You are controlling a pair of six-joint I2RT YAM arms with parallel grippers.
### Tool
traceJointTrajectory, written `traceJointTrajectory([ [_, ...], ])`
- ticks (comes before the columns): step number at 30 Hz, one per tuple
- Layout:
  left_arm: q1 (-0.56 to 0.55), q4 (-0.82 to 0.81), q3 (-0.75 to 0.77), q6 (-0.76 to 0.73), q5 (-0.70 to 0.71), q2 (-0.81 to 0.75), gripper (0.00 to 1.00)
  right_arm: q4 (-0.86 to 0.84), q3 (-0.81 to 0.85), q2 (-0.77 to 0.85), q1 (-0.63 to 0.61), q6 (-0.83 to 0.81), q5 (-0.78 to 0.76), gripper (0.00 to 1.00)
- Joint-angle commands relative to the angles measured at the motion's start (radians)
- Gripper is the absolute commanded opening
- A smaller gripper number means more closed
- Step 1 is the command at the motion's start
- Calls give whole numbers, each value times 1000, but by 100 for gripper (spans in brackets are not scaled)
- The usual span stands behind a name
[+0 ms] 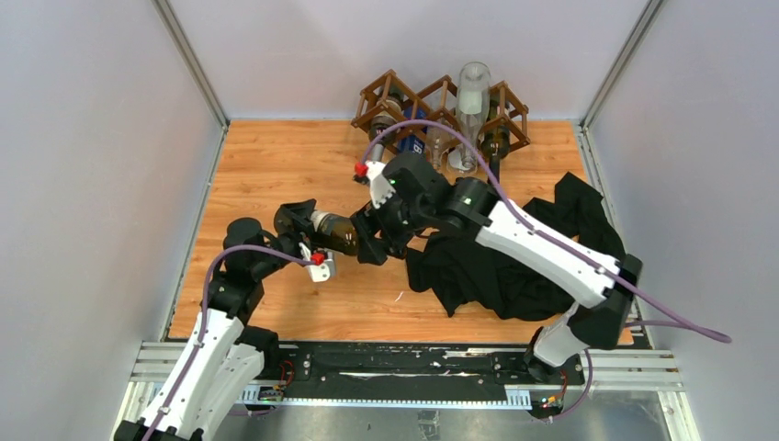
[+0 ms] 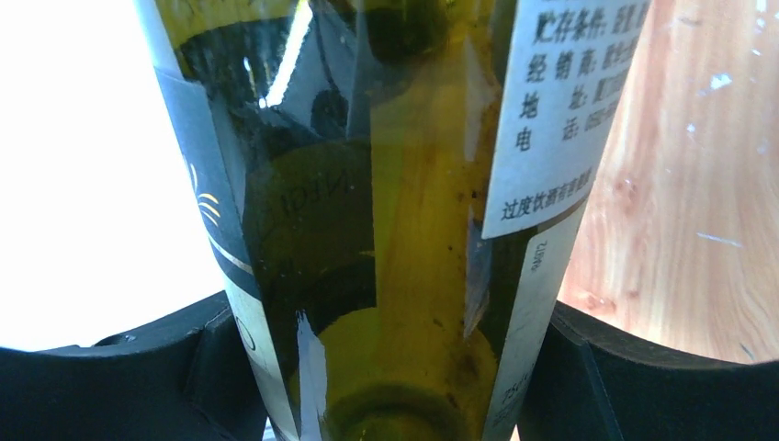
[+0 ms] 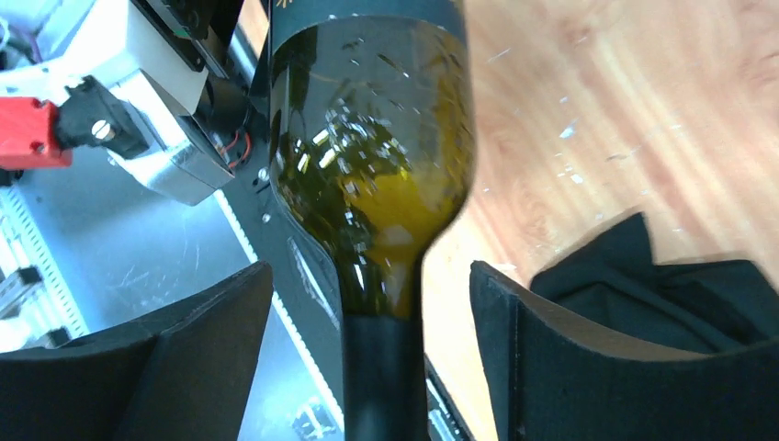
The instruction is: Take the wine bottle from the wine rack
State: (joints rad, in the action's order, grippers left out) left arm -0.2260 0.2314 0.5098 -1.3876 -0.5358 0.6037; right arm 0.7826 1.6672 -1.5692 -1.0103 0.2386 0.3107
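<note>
The wine bottle [image 1: 335, 231] is dark green glass with white labels. It is off the dark brown lattice wine rack [image 1: 441, 108] and lies level above the wooden table, mid-left. My left gripper [image 1: 294, 223] is shut on its body near the base. In the left wrist view the bottle [image 2: 395, 230] fills the gap and both black fingers [image 2: 119, 386] press its sides. My right gripper [image 1: 369, 241] is open around the neck. In the right wrist view the neck [image 3: 384, 367] stands between the fingers [image 3: 588, 367] with a gap on each side.
The rack at the back centre holds several other bottles, with a clear bottle [image 1: 473, 96] on top. A crumpled black cloth [image 1: 514, 262] lies on the table's right half, under the right arm, and shows in the right wrist view [image 3: 661, 294]. Grey walls enclose the table.
</note>
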Motion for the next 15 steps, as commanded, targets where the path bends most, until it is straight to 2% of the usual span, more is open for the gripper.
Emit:
traceJointTrajectory([
  [1, -7, -227, 35, 141, -27, -9, 0, -100, -37, 132, 22, 21, -117, 85],
  [5, -7, -303, 35, 228, -13, -12, 0, -129, -51, 212, 29, 21, -216, 88],
  [10, -7, -324, 125, 506, 78, 38, 0, -227, -117, 362, 48, 24, -360, 92],
  [15, -7, -323, 200, 794, 62, 68, 0, -374, -207, 464, 49, -3, -350, 92],
])
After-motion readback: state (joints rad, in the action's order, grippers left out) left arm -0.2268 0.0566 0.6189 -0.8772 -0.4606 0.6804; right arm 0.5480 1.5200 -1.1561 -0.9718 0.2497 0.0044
